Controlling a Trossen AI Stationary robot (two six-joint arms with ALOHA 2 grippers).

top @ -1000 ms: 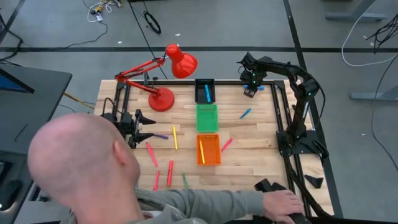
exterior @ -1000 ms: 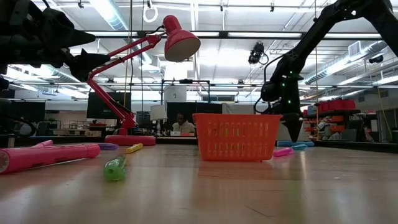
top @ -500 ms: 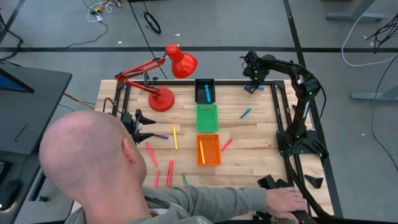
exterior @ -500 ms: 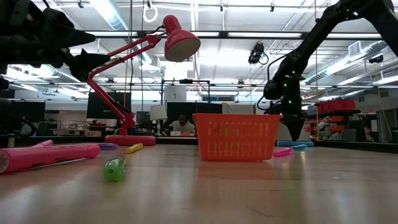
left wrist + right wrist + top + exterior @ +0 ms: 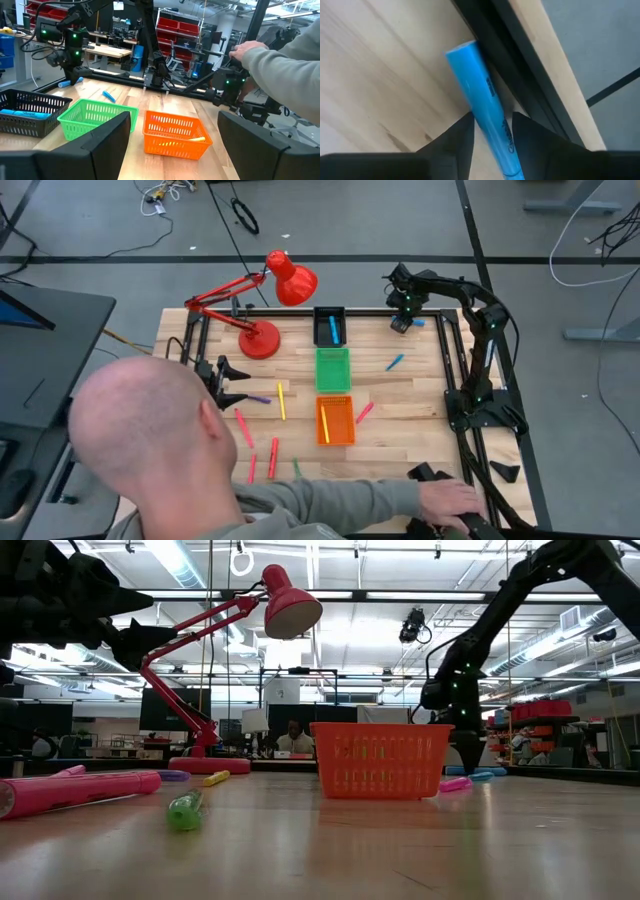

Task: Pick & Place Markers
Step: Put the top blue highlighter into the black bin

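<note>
My right gripper (image 5: 492,122) points down at the table's far right corner (image 5: 401,324), open. Its two fingers stand on either side of a blue marker (image 5: 472,75) that lies flat on the wood against the black frame rail (image 5: 520,85). I see no touch. More markers lie loose on the table: blue (image 5: 396,362), pink (image 5: 364,412), yellow (image 5: 281,401), purple (image 5: 260,399), pink (image 5: 243,427), red (image 5: 273,457) and green (image 5: 297,470). One blue marker lies in the black tray (image 5: 330,326) and a yellow one in the orange tray (image 5: 335,421). My left gripper (image 5: 235,385) waits open at the table's left.
A green tray (image 5: 333,369) sits between the black and orange ones. A red desk lamp (image 5: 262,310) stands at the far left. A person leans over the near edge, the head (image 5: 150,440) covering the near left and a hand (image 5: 450,498) at the near right.
My right gripper has sunk a little toward the blue marker at the far right corner, its fingers unchanged. The person's head has shifted slightly at the near edge.
</note>
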